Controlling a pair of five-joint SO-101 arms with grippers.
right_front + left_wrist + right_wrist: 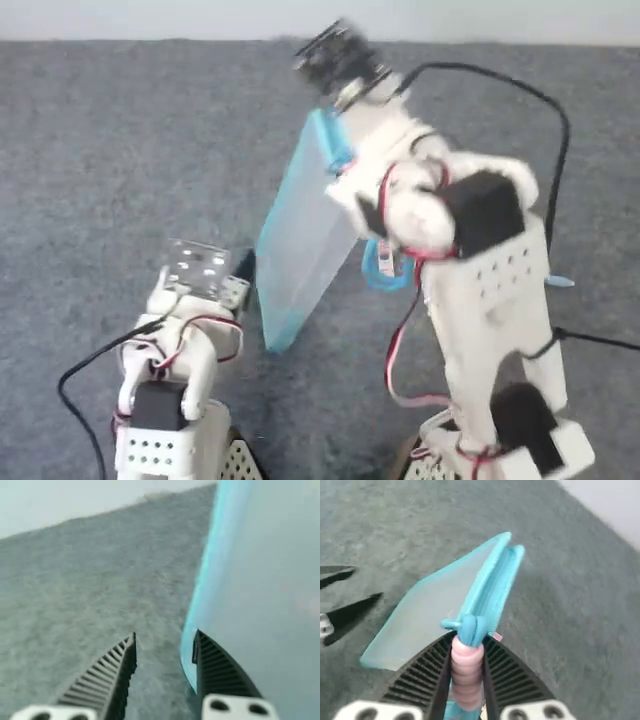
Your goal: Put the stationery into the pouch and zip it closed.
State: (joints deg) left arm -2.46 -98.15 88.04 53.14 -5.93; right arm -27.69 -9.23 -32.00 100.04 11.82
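Soft, even light is falling across the table [110, 160], leaving only a faint shadow under the pouch [300, 235]. The wall [150, 18] behind is glowing pale.

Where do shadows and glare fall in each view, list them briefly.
High view: soft, even light; glare on the clear plate atop the left arm, barely any shadow under the pouch. Left wrist view: pale sheen across the pouch's face. Right wrist view: the left pincer shows as a dark silhouette.
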